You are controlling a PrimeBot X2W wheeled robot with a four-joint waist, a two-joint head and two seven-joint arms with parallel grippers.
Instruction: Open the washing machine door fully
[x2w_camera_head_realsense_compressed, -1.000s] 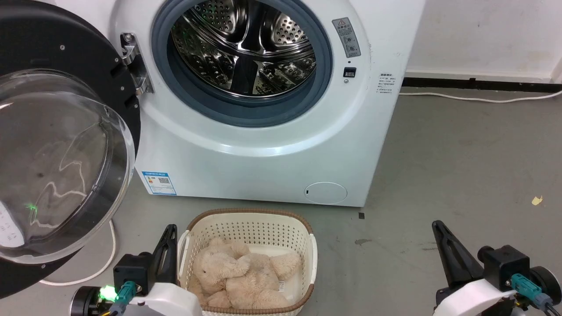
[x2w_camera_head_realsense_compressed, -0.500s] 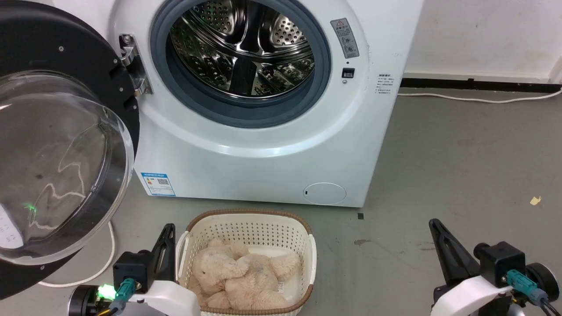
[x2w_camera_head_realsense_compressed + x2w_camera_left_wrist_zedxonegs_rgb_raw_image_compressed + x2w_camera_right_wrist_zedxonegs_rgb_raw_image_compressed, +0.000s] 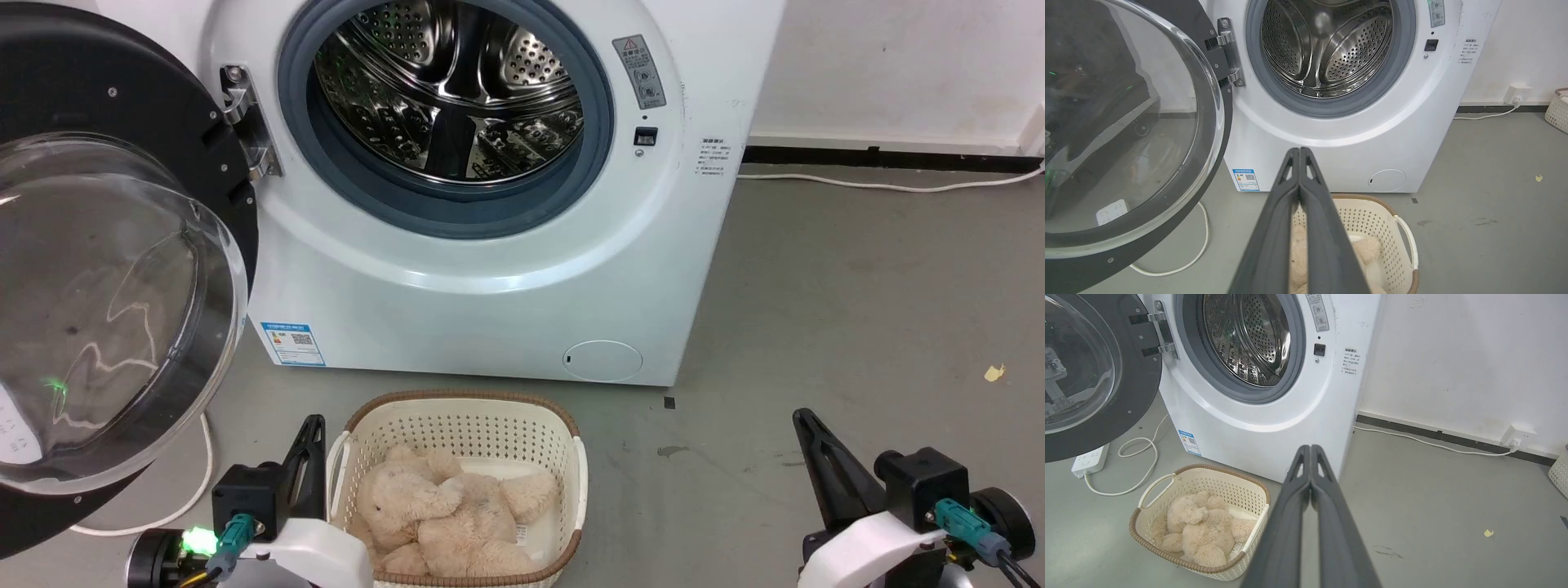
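On the left side of the white washing machine (image 3: 490, 310), the washing machine door (image 3: 106, 278) hangs swung wide on its hinge (image 3: 245, 122), its glass bowl facing the robot and the steel drum (image 3: 457, 90) exposed; whether it is at its stop is hard to judge. Low at either side, the left tool (image 3: 314, 425) and right tool (image 3: 804, 416) are both clenched on nothing, well apart from the door. Between them on the floor, a cream basket (image 3: 457, 404) holds a beige plush toy (image 3: 441, 514).
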